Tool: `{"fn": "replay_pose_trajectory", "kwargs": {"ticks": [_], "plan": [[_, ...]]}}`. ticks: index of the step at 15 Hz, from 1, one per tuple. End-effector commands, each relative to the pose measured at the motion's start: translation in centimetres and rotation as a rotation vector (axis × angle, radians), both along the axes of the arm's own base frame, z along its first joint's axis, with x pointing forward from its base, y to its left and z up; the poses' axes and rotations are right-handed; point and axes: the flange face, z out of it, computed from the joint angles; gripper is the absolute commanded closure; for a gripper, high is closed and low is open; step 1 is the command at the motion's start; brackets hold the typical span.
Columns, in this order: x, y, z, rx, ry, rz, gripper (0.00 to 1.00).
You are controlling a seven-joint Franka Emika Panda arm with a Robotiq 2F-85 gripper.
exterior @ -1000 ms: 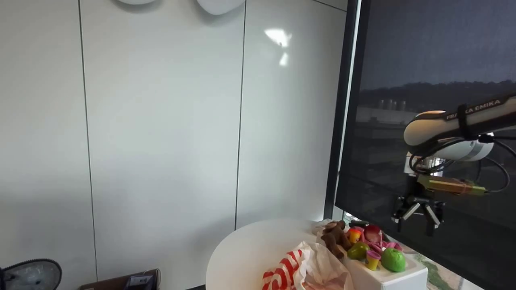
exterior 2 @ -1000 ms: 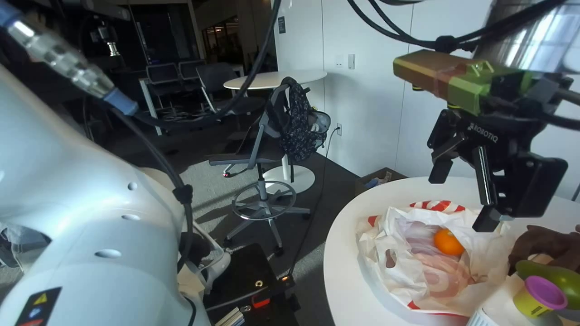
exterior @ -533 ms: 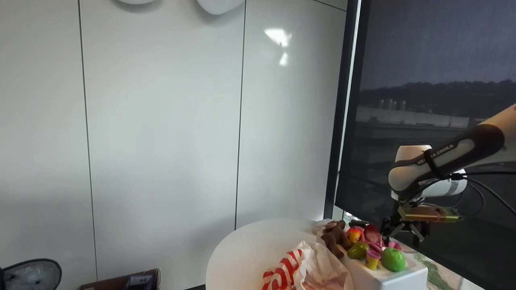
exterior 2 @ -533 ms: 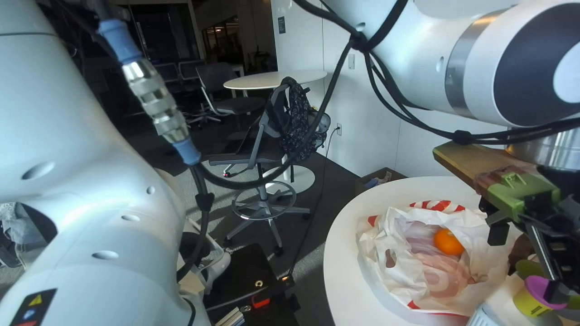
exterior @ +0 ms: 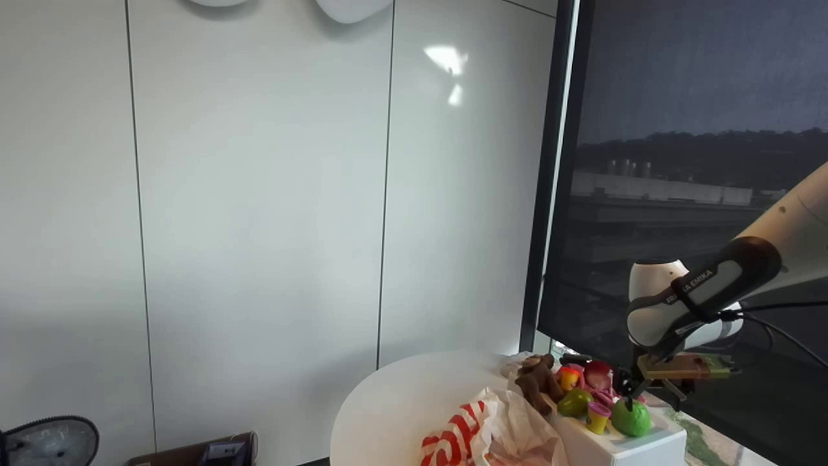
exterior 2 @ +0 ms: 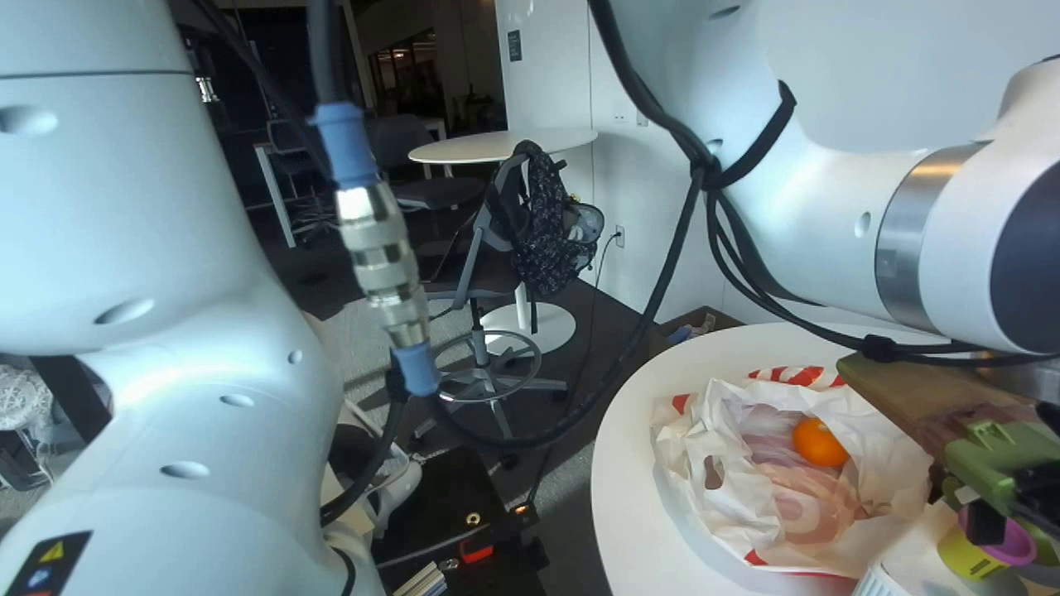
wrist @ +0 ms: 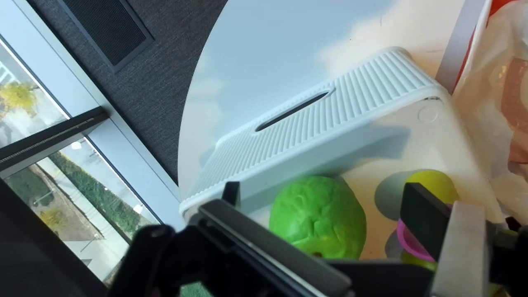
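I've got a round white table here. In an exterior view a crumpled white plastic bag with red stripes lies open on it, and a white box stands on it too, at the bag's four o'clock. From my wrist view the box shows a ribbed side with a slot, the bag between two and three o'clock of it; I can't fairly say whether they touch.

The wide-spread black claw frames a wrinkled green ball on a ribbed white plastic container. A pink-rimmed yellow tub is at its three o'clock.
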Motion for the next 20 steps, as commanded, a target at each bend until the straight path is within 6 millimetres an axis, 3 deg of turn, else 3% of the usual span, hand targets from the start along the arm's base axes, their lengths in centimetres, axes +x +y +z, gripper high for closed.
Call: {"fn": "replay_pose_trajectory", "kwargs": {"ticks": [1,12,13,14,18,20], "plan": [[1.8,-0.8,-1.1,0.01,-0.007,-0.032,0.0],[6.2,-1.7,-5.6,0.023,0.008,-0.021,0.0],[6.5,-1.7,-5.7,0.021,0.007,-0.015,0.25],[6.7,-1.6,-5.6,0.025,0.012,-0.006,0.26],[6.0,-1.5,-4.1,0.015,0.013,-0.005,0.54],[5.3,-1.7,-2.8,-0.008,0.028,-0.021,0.55]]}}
